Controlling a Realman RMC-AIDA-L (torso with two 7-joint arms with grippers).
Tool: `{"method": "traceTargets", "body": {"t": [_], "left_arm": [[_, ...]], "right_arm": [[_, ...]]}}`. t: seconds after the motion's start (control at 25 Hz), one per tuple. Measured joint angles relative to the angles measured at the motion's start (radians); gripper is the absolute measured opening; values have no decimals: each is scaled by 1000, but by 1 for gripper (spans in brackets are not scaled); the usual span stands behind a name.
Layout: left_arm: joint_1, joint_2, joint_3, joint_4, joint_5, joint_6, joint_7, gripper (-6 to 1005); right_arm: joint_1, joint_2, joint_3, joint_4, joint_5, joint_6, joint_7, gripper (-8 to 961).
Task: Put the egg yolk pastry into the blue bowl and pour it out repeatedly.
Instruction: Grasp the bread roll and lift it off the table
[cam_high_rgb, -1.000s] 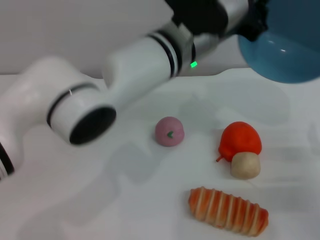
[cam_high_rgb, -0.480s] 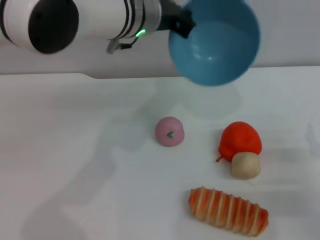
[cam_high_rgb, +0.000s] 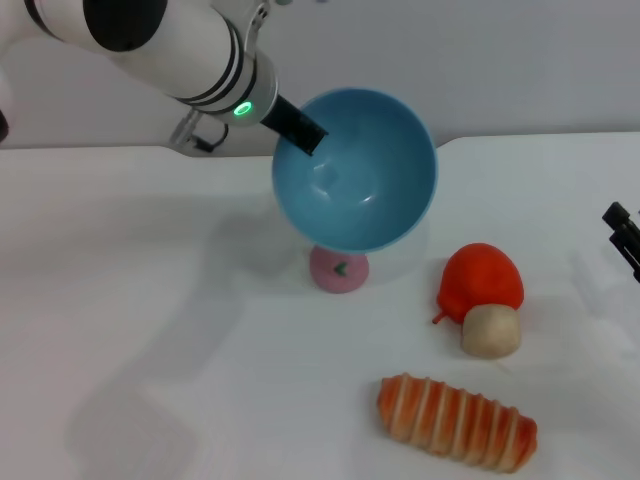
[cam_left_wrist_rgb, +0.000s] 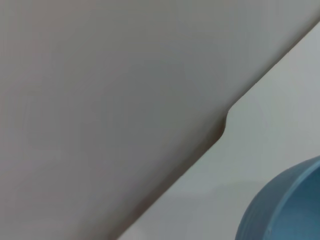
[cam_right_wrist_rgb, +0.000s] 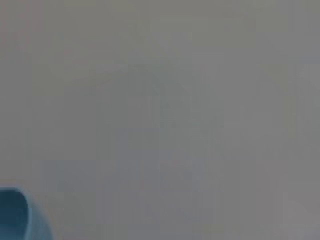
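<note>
1. Head view: Locate the left gripper (cam_high_rgb: 297, 127) above the far middle of the white desk (cam_high_rgb: 150, 300). Its dark fingers are pinched on the far-left rim of the round, glossy light-blue bowl (cam_high_rgb: 365, 180). The bowl is held off the desk and tilted, with its opening facing you; nothing lies inside it.
2. Head view: Locate the small pale beige, matte egg yolk pastry (cam_high_rgb: 491, 331) on the desk, toward the right edge and nearer the front than the bowl. It touches the front of the red, rounded fruit (cam_high_rgb: 483, 278). It is roundish, so no long axis governs the grasp.
3. Head view: Note that the pastry lies to the right and front of the held bowl, well apart from it. The right gripper (cam_high_rgb: 625, 237) shows only as dark tips at the right edge of the desk, and you cannot tell how its fingers stand. Judge the right arm to be the nearer one for picking up the pastry.
4. Head view: Keep clear of the pink ball with a green mark (cam_high_rgb: 339, 270) just under the bowl, and the long orange-striped bread loaf (cam_high_rgb: 456, 421) near the front edge.
5. Left wrist view: Expect only a segment of the bowl rim, the desk edge and the grey wall.
6. Right wrist view: Expect one small part of the bowl against a plain grey surface; the pastry is not visible.
</note>
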Motion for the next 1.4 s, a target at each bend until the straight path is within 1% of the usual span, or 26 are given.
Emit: {"method": "traceTargets", "body": {"t": [0.08, 0.16, 0.24, 0.32, 0.44, 0.52, 0.6, 0.68, 0.72, 0.76, 0.84, 0.92, 1.0, 1.12, 1.24, 1.4], "left_arm": [[-10, 2, -9, 24, 0, -28, -4, 0], [-33, 3, -25, 66, 0, -56, -6, 0], [-61, 3, -43, 123, 1, -70, -6, -1], [-84, 3, -55, 182, 2, -70, -6, -1], [-91, 3, -56, 211, 11, -41, -6, 0], [-90, 2, -57, 213, 14, -31, -6, 0], [-88, 2, -57, 213, 14, -29, -6, 0], [-87, 2, -57, 215, 13, -28, -6, 0], [-86, 1, -57, 217, 10, -27, -6, 0], [-86, 1, -57, 217, 10, -27, -6, 0], [-86, 0, -57, 220, 7, -25, -7, 0], [-86, 0, -57, 224, 6, -25, -8, 0], [-87, -1, -57, 225, 6, -25, -9, 0], [-87, -3, -57, 227, 4, -25, -11, 0], [-87, -4, -57, 229, 3, -23, -17, 0], [-86, -4, -57, 238, 3, -22, -19, 0]], "right_arm": [[-34, 0, 1, -78, -53, 1, 82, 502], [-75, 2, 1, -179, -117, 1, 190, 502], [-117, 6, 6, -299, -216, 1, 337, 501], [-142, 7, 14, -405, -319, 2, 493, 500], [-150, 3, 57, -533, -502, -5, 761, 498], [-143, 2, 104, -609, -647, -19, 966, 497], [-129, -4, 149, -660, -756, -42, 1164, 495], [-110, -21, 197, -674, -824, -90, 1297, 494], [-91, -36, 242, -672, -854, -142, 1368, 494], [-91, -36, 242, -672, -854, -142, 1368, 493], [-75, -47, 268, -667, -865, -169, 1438, 492], [-58, -55, 272, -664, -891, -169, 1528, 491], [-23, -66, 273, -643, -946, -163, 1606, 489], [37, -75, 272, -588, -1019, -145, 1641, 488], [92, -78, 272, -516, -1087, -106, 1653, 486], [139, -79, 255, -470, -1112, -107, 1662, 483]]}}
